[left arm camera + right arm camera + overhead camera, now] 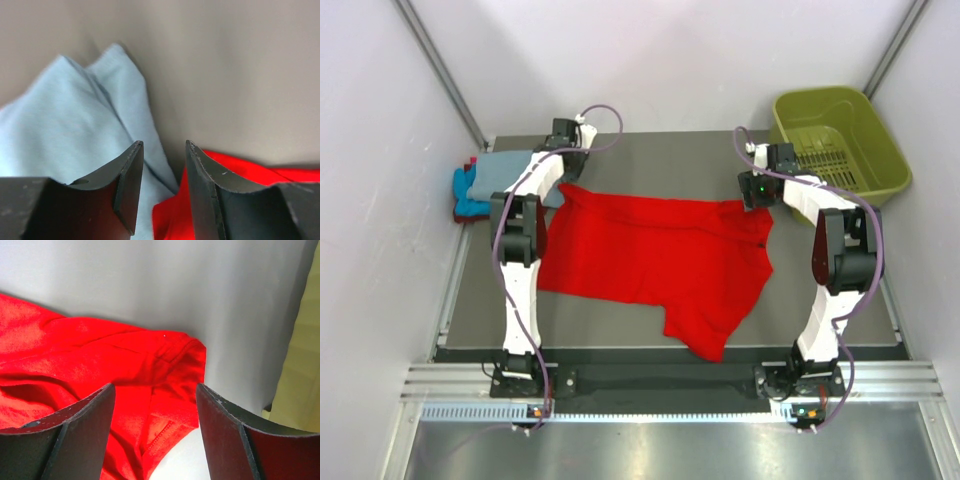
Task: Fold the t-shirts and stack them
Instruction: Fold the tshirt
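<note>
Far-left corner of table (640,160): one pile of folded cloth. On top, one grey-blue t-shirt (505,170). One turquoise t-shirt (470,200) pokes out beneath it on the left. A sliver of darker red shows at the pile's left edge; cannot tell what it is.

Left gripper (162,145): at the far edge, over the seam where the grey-blue shirt meets the red one. Fingers stand a narrow gap apart, with nothing between them. Whether the tips touch cloth cannot be told.

Centre: one red t-shirt (650,255), largest of the three, spread flat but skewed. Its far-left corner lies just beside the pile. One part hangs toward the near edge, right of middle. Cloth is rumpled near the far-right corner.

Right gripper (155,387): above that far-right corner of the red shirt, seam and hem stitching visible below. Fingers are spread wide and hold nothing.

Far right: one olive-green basket (875,150), standing on the table's corner.

Count: three shirts, two grippers, one basket.
</note>
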Robot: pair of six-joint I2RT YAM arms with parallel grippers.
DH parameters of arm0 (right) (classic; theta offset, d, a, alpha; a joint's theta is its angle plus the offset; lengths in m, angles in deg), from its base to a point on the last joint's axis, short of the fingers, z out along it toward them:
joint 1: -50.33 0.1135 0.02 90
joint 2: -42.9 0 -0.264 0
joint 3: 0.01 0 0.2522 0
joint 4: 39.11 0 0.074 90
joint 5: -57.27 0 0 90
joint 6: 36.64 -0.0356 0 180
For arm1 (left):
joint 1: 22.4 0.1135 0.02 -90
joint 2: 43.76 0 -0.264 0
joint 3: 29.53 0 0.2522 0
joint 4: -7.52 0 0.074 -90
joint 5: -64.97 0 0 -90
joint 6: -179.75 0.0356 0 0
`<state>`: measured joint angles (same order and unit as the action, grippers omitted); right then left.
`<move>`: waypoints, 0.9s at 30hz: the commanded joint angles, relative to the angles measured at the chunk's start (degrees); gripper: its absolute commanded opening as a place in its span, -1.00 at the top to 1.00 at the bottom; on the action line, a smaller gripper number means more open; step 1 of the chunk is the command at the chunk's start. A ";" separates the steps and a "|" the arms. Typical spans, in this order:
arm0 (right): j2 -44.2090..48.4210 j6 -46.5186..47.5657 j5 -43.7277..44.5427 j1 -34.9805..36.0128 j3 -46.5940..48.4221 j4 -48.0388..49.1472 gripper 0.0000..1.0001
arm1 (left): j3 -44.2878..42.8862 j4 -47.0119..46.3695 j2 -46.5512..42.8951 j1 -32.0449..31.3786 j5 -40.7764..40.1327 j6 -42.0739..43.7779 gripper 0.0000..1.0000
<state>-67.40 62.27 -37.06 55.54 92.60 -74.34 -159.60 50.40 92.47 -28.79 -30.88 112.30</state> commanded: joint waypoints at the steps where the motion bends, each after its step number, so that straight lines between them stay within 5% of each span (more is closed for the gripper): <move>1: 1.32 0.06 0.30 0.68 0.78 0.91 -0.32 | -3.22 0.14 -6.05 0.15 -0.04 -0.40 0.11; 3: 1.05 0.06 0.30 0.76 1.22 1.00 -0.33 | -3.83 -0.38 -6.41 0.15 -0.04 -0.40 0.11; 4: 0.97 -0.03 0.21 0.85 1.31 1.00 -0.33 | -4.01 -0.38 -6.32 0.15 -0.04 -22.32 0.11; 5: 0.88 -0.03 0.21 0.94 1.48 1.08 -0.32 | -4.18 -0.56 -6.15 0.15 5.79 -16.45 -0.99; 6: 0.79 -0.03 0.29 1.03 1.74 1.00 -0.33 | -4.53 -0.65 -5.88 0.15 19.16 -16.92 0.98; 18: 1.76 -0.03 0.30 1.12 0.34 1.26 -0.33 | -5.95 -0.91 -5.53 -0.29 21.40 -17.63 1.00; 19: 1.84 0.06 0.38 1.12 0.43 1.26 -0.33 | -5.86 -0.56 -5.53 -0.29 21.66 -16.93 0.84; 20: 1.76 0.06 0.56 1.12 0.52 1.26 -0.33 | -5.77 -0.47 -5.44 -0.37 21.32 -16.66 0.32; 22: 1.76 0.06 0.56 1.12 0.60 1.26 -0.33 | -5.42 -0.12 -5.27 -0.37 19.48 -15.96 -0.04; 27: 1.58 0.06 0.65 1.12 0.69 1.43 -0.33 | -4.89 2.60 -3.95 -0.29 15.34 -12.97 -0.17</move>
<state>-67.40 62.27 -36.87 56.18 92.53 -74.34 -163.73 51.10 89.89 -29.19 -13.11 97.09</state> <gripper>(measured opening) 0.664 0.578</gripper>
